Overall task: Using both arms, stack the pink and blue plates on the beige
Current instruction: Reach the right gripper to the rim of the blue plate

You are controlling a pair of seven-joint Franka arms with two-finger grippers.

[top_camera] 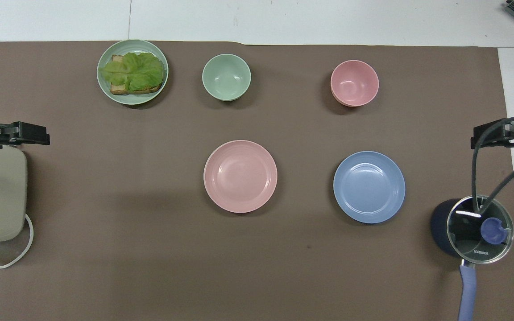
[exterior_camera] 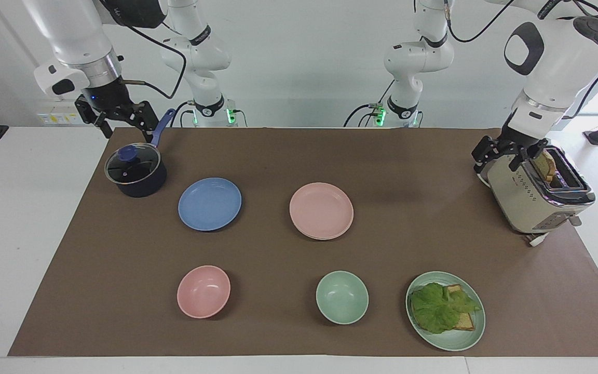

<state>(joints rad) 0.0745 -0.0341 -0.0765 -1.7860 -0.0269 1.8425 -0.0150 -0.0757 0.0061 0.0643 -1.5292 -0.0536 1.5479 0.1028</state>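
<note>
The pink plate [exterior_camera: 321, 209] [top_camera: 240, 176] lies mid-table. A thin second edge shows under its rim; I cannot tell whether that is another plate. The beige plate is hidden. The blue plate [exterior_camera: 209, 203] [top_camera: 369, 187] lies beside the pink one, toward the right arm's end. My right gripper [exterior_camera: 126, 129] [top_camera: 484, 133] hangs open and empty over the table edge by the pot. My left gripper [exterior_camera: 495, 164] [top_camera: 29, 133] hangs open and empty above the toaster's edge. Neither touches a plate.
A lidded dark pot [exterior_camera: 135, 171] with a blue handle stands near the right gripper. A toaster [exterior_camera: 538, 200] holds bread at the left arm's end. Farther from the robots stand a pink bowl [exterior_camera: 203, 291], a green bowl [exterior_camera: 342, 297] and a green plate [exterior_camera: 467, 340] with lettuce and toast.
</note>
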